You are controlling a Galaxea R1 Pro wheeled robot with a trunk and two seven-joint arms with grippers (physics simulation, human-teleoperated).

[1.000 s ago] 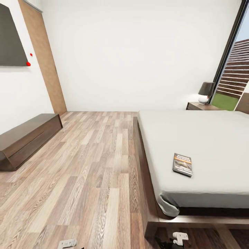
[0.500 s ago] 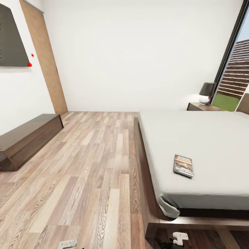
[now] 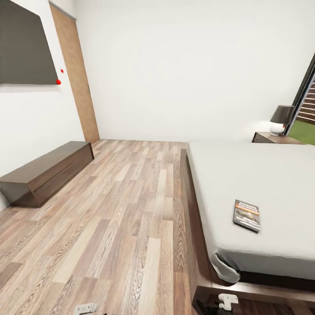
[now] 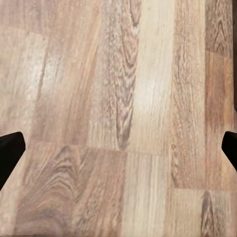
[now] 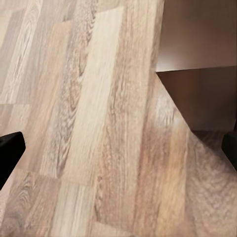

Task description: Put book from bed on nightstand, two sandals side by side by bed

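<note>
Both grippers [image 4: 118, 148] [image 5: 118, 148] we see spread wide, empty, over floor [image 3: 122, 210]; book [image 3: 246, 215] near bed's [image 3: 262, 175] foot edge.

White walls [image 3: 183, 65] enclose a wood-plank floor [image 3: 122, 210]. A long dark-brown dresser [image 3: 46, 171] stands against the left wall below a dark panel [image 3: 24, 48]. A brown door [image 3: 76, 74] occupies the far corner. A dark-shaded lamp [image 3: 281, 119] stands beside the window [image 3: 308, 109].

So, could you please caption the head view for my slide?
Book lying on the grey bed, nightstand beyond, dresser along the left wall.
</note>
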